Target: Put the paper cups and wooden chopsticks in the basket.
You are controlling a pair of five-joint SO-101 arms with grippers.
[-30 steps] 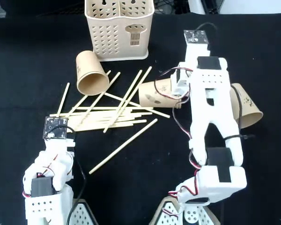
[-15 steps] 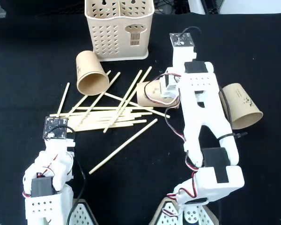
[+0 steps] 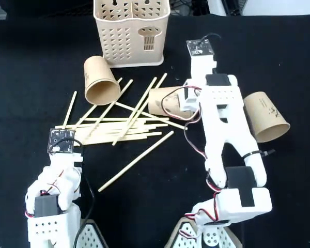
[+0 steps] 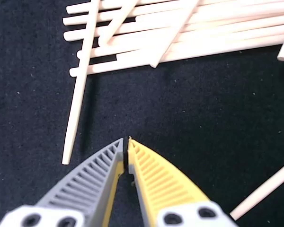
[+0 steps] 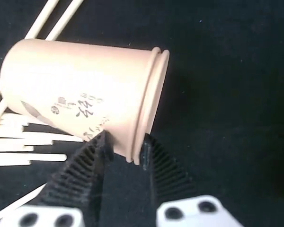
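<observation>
My right pincer (image 5: 125,144) nips only the rim of the paper cup (image 5: 80,90), which lies on its side on the counter (image 3: 144,206) beside the chopsticks (image 3: 119,126). I judge that so thin a bite may slip or crush it on the lift to the basket (image 3: 132,31).

One camera looks down over the whole table (image 3: 279,62), while both wrist cameras sit close above chopsticks (image 3: 119,126) it also sees.

basket (image 3: 132,32) behind the chopsticks (image 3: 124,135); a cup (image 3: 157,101) at their right.
</observation>
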